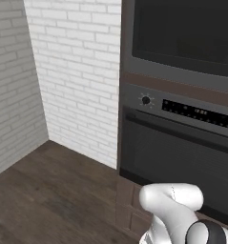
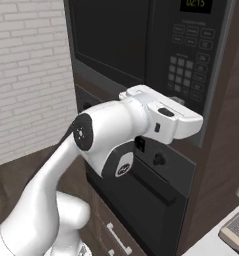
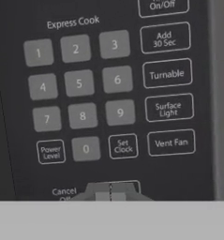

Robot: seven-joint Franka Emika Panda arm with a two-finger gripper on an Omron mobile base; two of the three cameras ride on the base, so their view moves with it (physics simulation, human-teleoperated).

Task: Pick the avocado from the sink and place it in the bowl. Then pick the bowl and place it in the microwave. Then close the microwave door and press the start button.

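Microwave [image 2: 141, 45] straight ahead of the gripper [image 3: 110, 191], built into a dark cabinet column; flat, matte dark grey front. Microwave door [image 2: 108, 37] shut, to the left of the gripper in the right base view: a wide panel with a large black glass window, smooth and unlit. Gripper jaws pressed together, holding nothing, fingertips right up against the bottom of the keypad [image 3: 80, 89], beside the "Cancel" label; whether touching the panel cannot be told. Above the fingertips in the hand view: rounded grey square number keys in a grid under "Express Cook", then outlined rectangular keys further right reading "Add 30 Sec", "Turnable", "Surface Light", "Vent Fan". Below the gripper: oven [image 1: 177, 143] with a round knob [image 1: 145, 100], a long black display strip and a dark lower door. Further off to the left: white brick wall [image 1: 72, 71], rough with pale mortar lines, meeting a dark wood-plank floor [image 1: 53, 190].
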